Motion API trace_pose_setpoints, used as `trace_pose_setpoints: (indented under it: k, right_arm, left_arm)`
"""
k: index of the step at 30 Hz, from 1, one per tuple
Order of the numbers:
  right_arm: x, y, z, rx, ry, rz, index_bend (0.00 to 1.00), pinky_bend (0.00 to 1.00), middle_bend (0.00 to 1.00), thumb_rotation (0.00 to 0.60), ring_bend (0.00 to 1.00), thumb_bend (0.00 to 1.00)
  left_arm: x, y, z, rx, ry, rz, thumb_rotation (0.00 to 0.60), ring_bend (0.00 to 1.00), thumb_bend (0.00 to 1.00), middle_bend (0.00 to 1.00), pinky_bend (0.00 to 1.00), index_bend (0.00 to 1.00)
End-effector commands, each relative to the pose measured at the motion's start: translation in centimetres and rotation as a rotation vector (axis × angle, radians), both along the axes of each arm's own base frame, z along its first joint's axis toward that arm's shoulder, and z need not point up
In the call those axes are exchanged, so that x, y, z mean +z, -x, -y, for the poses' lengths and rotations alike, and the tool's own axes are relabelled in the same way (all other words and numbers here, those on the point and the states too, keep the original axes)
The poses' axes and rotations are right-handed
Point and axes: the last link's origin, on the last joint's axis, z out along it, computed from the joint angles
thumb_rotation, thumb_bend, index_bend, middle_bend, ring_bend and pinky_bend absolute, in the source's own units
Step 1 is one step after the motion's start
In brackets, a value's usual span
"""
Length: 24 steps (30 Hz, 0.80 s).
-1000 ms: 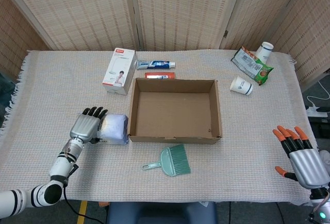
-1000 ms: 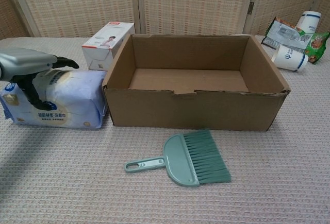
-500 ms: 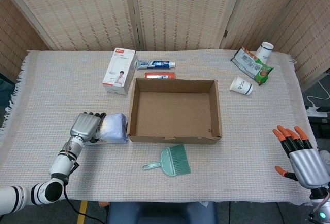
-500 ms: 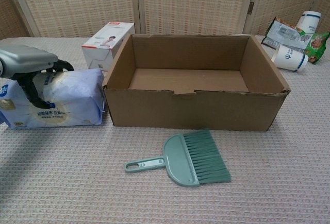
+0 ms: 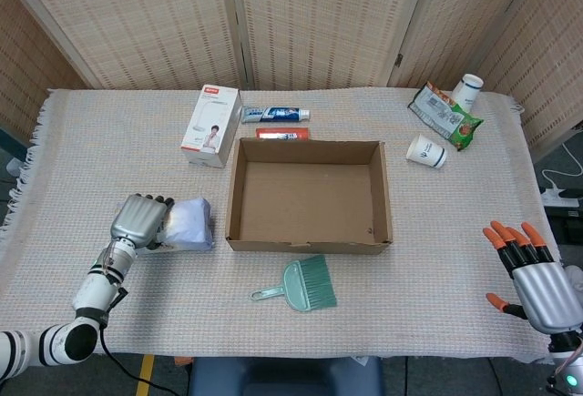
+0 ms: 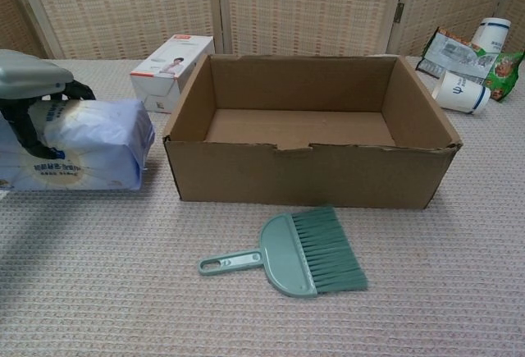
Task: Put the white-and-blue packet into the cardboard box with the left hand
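The left hand (image 6: 31,86) clasps the soft, pillowy white-and-blue plastic packet (image 6: 78,145) from above, dark fingers (image 6: 23,124) hooked down its near face; the packet sits just left of the open brown cardboard box (image 5: 308,195), apart from its wall. It looks light and squashy with a slick film wrap, so a broad grasp across its top and sides should suit better than a pinch. The right hand (image 5: 537,279) hangs empty, fingers spread.
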Motion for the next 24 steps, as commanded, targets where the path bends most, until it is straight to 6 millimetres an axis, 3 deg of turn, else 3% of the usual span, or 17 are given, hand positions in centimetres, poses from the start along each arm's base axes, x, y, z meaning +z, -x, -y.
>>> trace_pose_setpoints:
  k: [1,6,12,18,24]
  right_arm:
    - [0.0,0.0,0.0,0.001,-0.001,0.001,0.06,0.0,0.03,0.6,0.0,0.0]
    - [0.0,-0.1,-0.1,0.004,-0.003,0.002,0.06,0.0,0.03,0.6,0.0,0.0]
    - [0.1,-0.1,-0.1,0.005,0.0,0.006,0.06,0.0,0.03,0.6,0.0,0.0]
    - [0.3,-0.2,-0.2,0.007,0.005,0.011,0.06,0.0,0.03,0.6,0.0,0.0]
    - [0.6,-0.2,-0.1,0.007,0.013,0.017,0.06,0.0,0.03,0.6,0.0,0.0]
  left_arm:
    - [2.3,-0.2,-0.2,-0.012,-0.044,-0.053,0.6,0.51,0.26,0.62,0.62,0.44]
    - [5.0,-1.4,-0.4,-0.049,-0.11,-0.078,0.6,0.52,0.26,0.63,0.63,0.44]
    - [7.1,-5.1,-0.6,-0.197,-0.218,-0.049,0.6,0.52,0.26,0.63,0.63,0.45]
    - [6.8,-8.2,-0.6,-0.376,-0.35,0.059,0.6,0.53,0.26,0.63,0.63,0.46]
    - [5.5,-10.8,-0.6,-0.439,-0.339,0.105,0.6,0.53,0.26,0.64,0.64,0.46]
